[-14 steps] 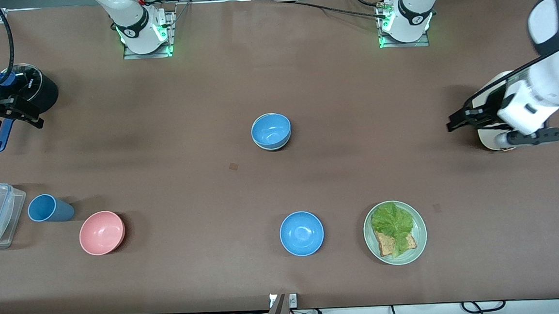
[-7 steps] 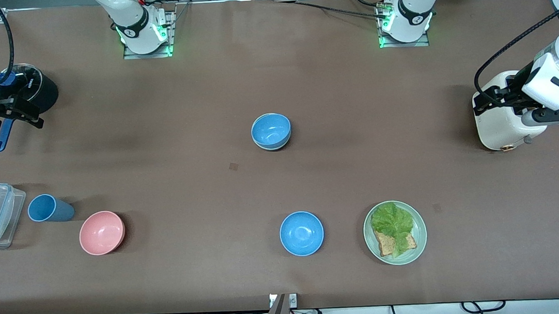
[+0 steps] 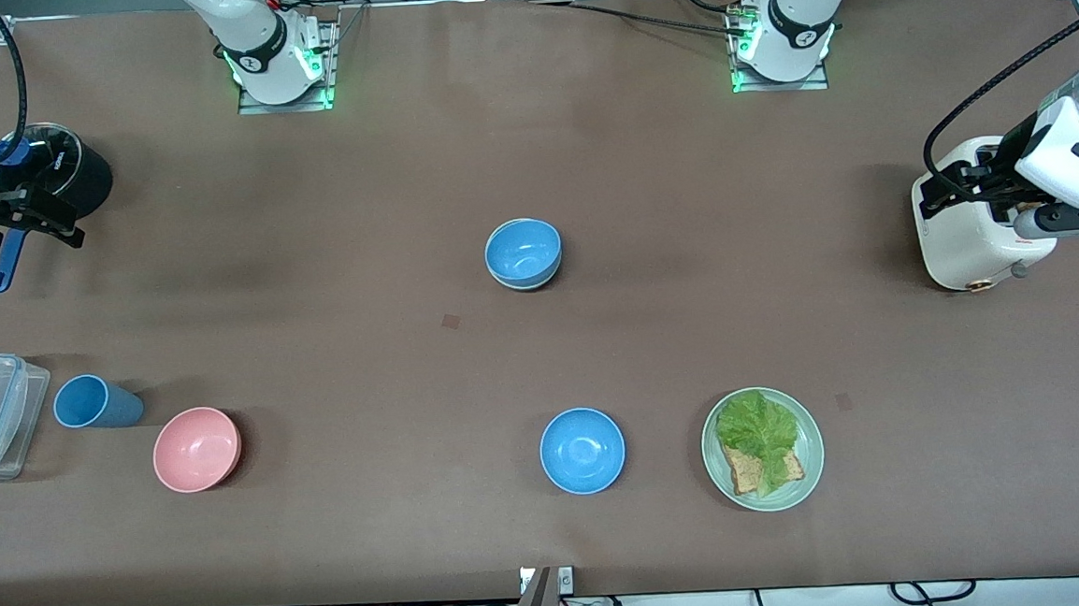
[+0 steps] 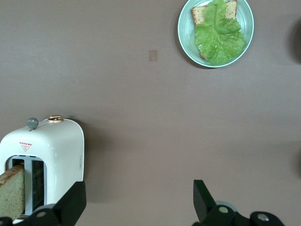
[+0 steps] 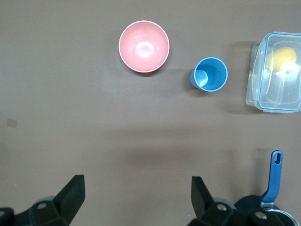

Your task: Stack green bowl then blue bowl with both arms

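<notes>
The blue bowl (image 3: 523, 250) is seen in the middle of the table (image 3: 683, 191), and it is sitting inside the green bowl (image 3: 527, 286), of which only a thin pale rim is shown. The stack looks done. The left gripper (image 3: 943, 189) is held over the toaster (image 3: 967, 249) at the left arm's end of the table, with its fingers spread wide and nothing in them. The right gripper (image 3: 38, 221) is held over the table's other end, by the black pot (image 3: 73, 177), also spread wide and empty. The stack is well apart from both grippers, about midway between them, so neither arm is much nearer. The bowls are round, so no side is better for a grab. A second blue bowl (image 3: 582, 450) is left alone, nearer the front camera. Around the stack only flat brown table is seen.
</notes>
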